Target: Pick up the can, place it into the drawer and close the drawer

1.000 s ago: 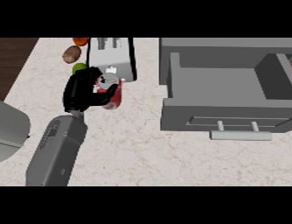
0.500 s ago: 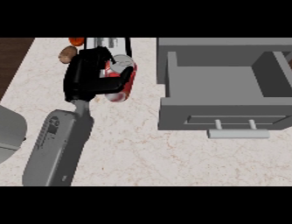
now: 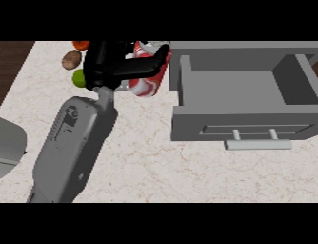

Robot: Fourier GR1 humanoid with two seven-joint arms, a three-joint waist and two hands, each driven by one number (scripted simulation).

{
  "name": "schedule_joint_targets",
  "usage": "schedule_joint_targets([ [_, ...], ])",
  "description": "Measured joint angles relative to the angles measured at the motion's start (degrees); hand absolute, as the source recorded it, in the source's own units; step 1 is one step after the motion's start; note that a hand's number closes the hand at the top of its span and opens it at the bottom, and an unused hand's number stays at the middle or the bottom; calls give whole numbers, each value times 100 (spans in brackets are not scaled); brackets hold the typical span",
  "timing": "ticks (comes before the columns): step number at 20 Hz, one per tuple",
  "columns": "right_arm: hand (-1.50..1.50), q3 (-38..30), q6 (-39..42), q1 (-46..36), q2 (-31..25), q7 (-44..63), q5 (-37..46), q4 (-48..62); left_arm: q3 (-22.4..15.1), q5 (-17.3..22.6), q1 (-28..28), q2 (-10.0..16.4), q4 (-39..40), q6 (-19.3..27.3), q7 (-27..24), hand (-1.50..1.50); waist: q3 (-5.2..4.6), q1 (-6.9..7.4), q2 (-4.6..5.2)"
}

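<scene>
The can (image 3: 150,82), red and white, is off to the left of the open drawer (image 3: 239,125), just beside its left wall near the back corner. It is partly hidden, and whether it is clear of the surface (image 3: 190,171) cannot be told. The left hand (image 3: 116,64) is clenched round its upper body, one finger lying across it.

It is likely light, stiff and smooth, with thin walls that could dent. The best hold is round the middle of the barrel, not the ends.

Its long axis seems to run roughly upright, a little tilted, with the lower end showing below the hand.

A brown lump (image 3: 72,59) and a green one (image 3: 82,77) sit just left of the hand.
</scene>
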Motion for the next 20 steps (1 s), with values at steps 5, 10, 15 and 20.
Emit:
schedule_joint_targets([
  [5,-150,-59,27,-176,-73,93,-40,106,-179,131,-757,-7,629,444,-25,150,0,-37,8],
  [10,-150,-32,28,-317,-64,157,39,122,-280,366,-1410,-10,1373,709,-269,150,1,-66,17],
  [15,-150,-7,-67,-402,-90,273,52,26,-511,650,-1969,-10,1931,1002,-383,150,1,-88,19],
  [20,-150,104,-58,-433,-14,256,173,-40,-741,1105,-2469,-11,2548,1161,-604,150,2,-139,31],
])
